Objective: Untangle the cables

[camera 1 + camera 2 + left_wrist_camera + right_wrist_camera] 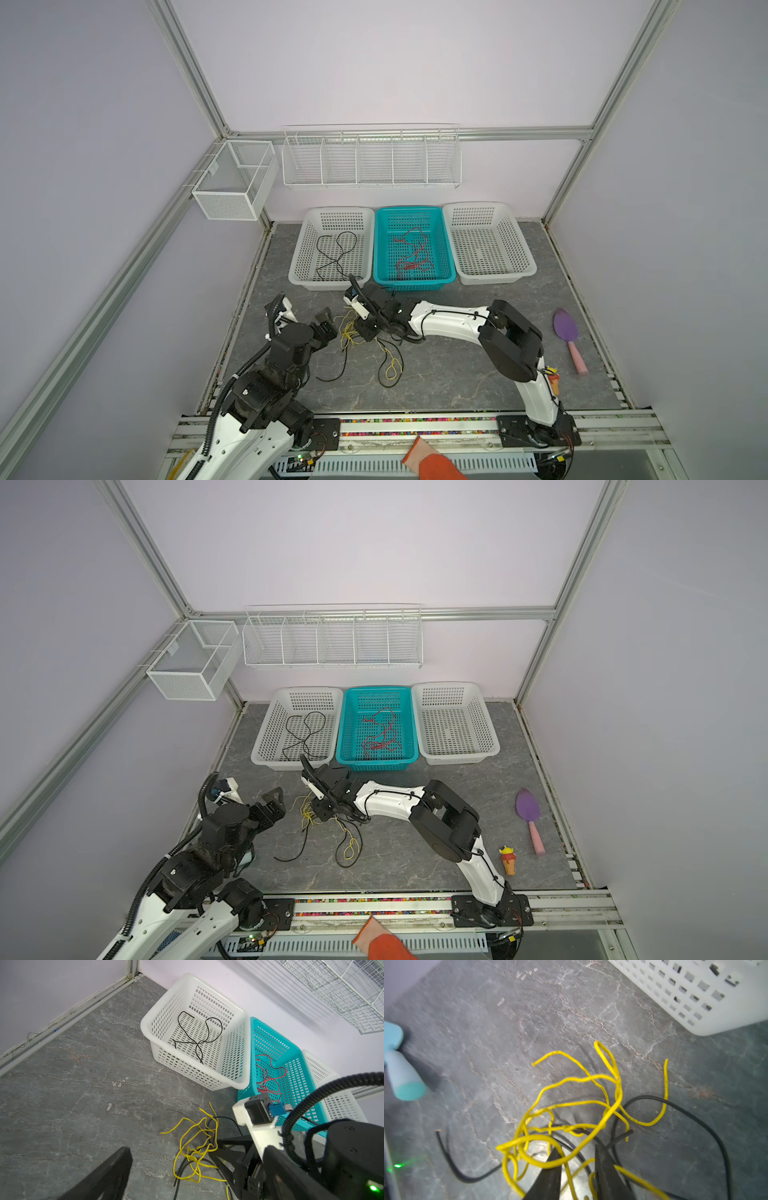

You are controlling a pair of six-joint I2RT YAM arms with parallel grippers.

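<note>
A tangle of yellow and black cables (353,334) (571,1105) lies on the grey table in front of the baskets. One black strand and a yellow loop (392,368) trail toward the near edge. My right gripper (360,331) (577,1159) is down in the tangle. Its jaws stand a little apart, with yellow strands running through the gap. My left gripper (328,326) hovers wide open just left of the tangle, holding nothing; both fingers show in the left wrist view. A black cable (336,253) lies in the left white basket (297,266). Red cables (411,253) lie in the teal basket (380,249).
The right white basket (528,262) holds nothing. A purple scoop with a pink handle (567,336) and a small ice-cream toy (508,860) lie at the right. A wire rack (370,158) and a mesh box (232,183) hang on the walls. An orange glove (432,461) shows at the near edge.
</note>
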